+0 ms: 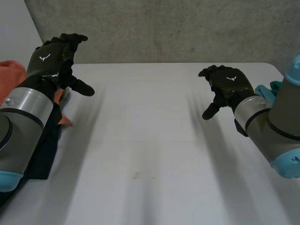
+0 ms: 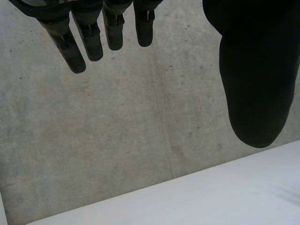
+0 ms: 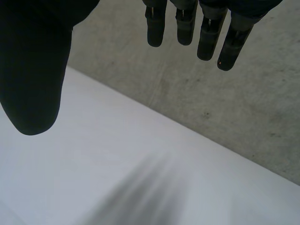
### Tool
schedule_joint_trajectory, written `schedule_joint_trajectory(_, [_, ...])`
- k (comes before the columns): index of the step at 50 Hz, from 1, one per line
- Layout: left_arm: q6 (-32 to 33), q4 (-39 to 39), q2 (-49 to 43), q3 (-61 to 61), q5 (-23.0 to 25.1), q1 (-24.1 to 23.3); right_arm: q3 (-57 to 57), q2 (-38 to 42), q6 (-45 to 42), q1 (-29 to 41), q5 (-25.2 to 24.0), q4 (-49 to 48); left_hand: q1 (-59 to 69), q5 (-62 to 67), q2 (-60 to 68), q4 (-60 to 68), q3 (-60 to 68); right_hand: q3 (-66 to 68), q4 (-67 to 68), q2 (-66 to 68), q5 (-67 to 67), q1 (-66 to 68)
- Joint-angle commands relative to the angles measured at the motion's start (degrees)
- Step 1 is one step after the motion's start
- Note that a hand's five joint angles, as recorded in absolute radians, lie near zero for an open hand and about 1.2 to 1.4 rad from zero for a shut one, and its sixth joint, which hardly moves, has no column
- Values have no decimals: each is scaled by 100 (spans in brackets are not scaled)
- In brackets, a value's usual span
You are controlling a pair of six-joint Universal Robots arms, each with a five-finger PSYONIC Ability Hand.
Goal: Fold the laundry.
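My left hand point(image 1: 55, 58) hovers open above the table's far left, fingers point(image 2: 79, 40) straight and thumb point(image 2: 255, 84) spread, holding nothing. My right hand point(image 1: 226, 84) hovers open over the table's right side, fingers point(image 3: 206, 28) straight and thumb point(image 3: 33, 79) apart, also empty. An orange cloth point(image 1: 10, 77) lies at the left edge, partly behind my left arm. A dark cloth point(image 1: 44, 150) lies beneath that arm. A teal cloth point(image 1: 267, 91) peeks out behind my right arm.
The white table point(image 1: 150, 154) stretches between both arms. A grey concrete wall point(image 1: 164, 28) stands behind the table's far edge.
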Motion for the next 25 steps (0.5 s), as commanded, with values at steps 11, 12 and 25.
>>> schedule_joint_trajectory(11, [2422,-698,-605,818,-51,123,-20,-348,94,-46,3,16,-162,-271,-167,-166,-191,-187,-333,-256,-390,-171])
schedule_joint_trajectory(12, [2703,-742,-666,871,-51,141,-11,-348,86,-38,-5,16,-162,-271,-167,-166,-191,-187,-333,-256,-390,-171])
schedule_joint_trajectory(25, [4938,-576,-2369,2214,-560,1687,33,-313,-38,59,-67,24,-162,-271,-167,-166,-191,-187,-333,-256,-390,-171])
